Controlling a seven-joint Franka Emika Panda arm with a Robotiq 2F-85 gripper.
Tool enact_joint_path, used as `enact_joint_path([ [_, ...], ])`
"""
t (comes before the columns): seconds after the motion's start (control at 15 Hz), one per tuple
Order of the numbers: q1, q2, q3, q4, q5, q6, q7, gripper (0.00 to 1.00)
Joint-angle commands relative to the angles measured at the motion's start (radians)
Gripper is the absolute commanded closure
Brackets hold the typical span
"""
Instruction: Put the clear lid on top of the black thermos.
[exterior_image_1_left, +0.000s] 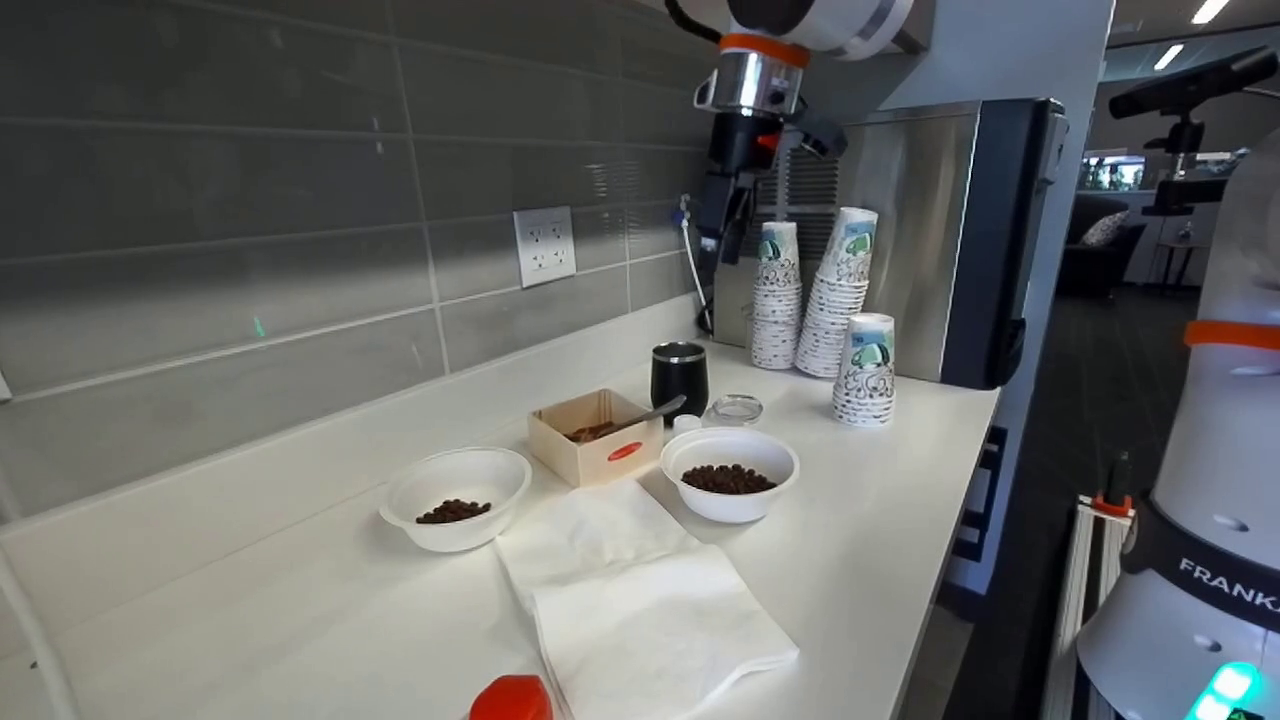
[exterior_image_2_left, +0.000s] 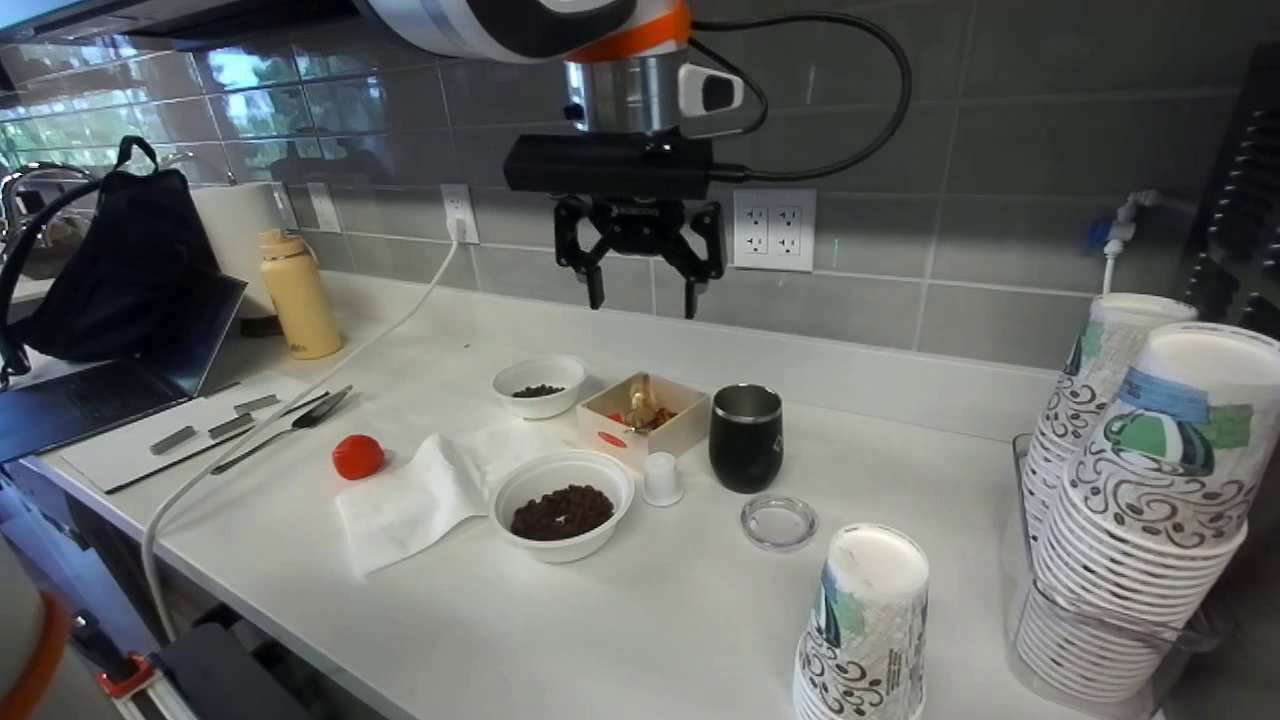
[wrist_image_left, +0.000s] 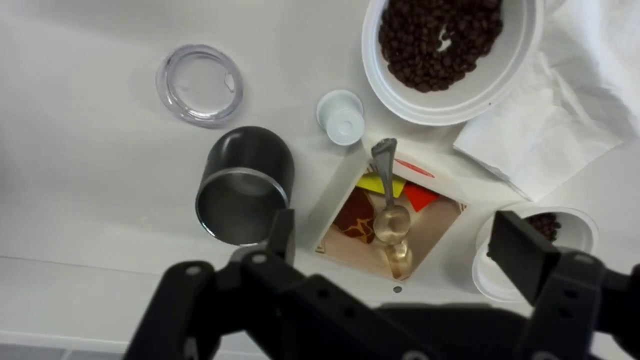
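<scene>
The clear lid lies flat on the white counter, beside and apart from the black thermos. In the other camera's picture, the lid is in front of the upright, uncovered thermos. In the wrist view the lid is at the upper left, and the thermos shows its open mouth just below it. My gripper is open and empty, high above the counter; it also shows in an exterior view. In the wrist view its spread fingers frame the cardboard box, with one fingertip overlapping the thermos's edge.
A small box with a spoon, a white pod cup and a bowl of beans stand near the thermos. A second bowl is further back. Cup stacks stand near the lid. A tiled wall rises behind.
</scene>
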Motion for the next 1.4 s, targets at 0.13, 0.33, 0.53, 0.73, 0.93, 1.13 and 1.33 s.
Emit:
enact_joint_path([
  [0.13, -0.055, 0.113, -0.06, 0.064, 0.001, -0.038, -0.178, 0.0],
  [0.33, -0.089, 0.185, -0.064, 0.084, 0.008, 0.003, -0.223, 0.0],
  [0.53, -0.117, 0.274, -0.06, 0.117, 0.018, 0.006, -0.273, 0.0],
  [0.73, -0.144, 0.369, -0.048, 0.162, 0.038, 0.009, -0.338, 0.0],
  [0.93, -0.18, 0.457, -0.026, 0.208, 0.031, 0.011, -0.361, 0.0],
  [1.13, -0.215, 0.542, 0.005, 0.257, 0.032, 0.028, -0.369, 0.0],
  [1.33, -0.246, 0.623, 0.04, 0.304, 0.021, 0.043, -0.357, 0.0],
])
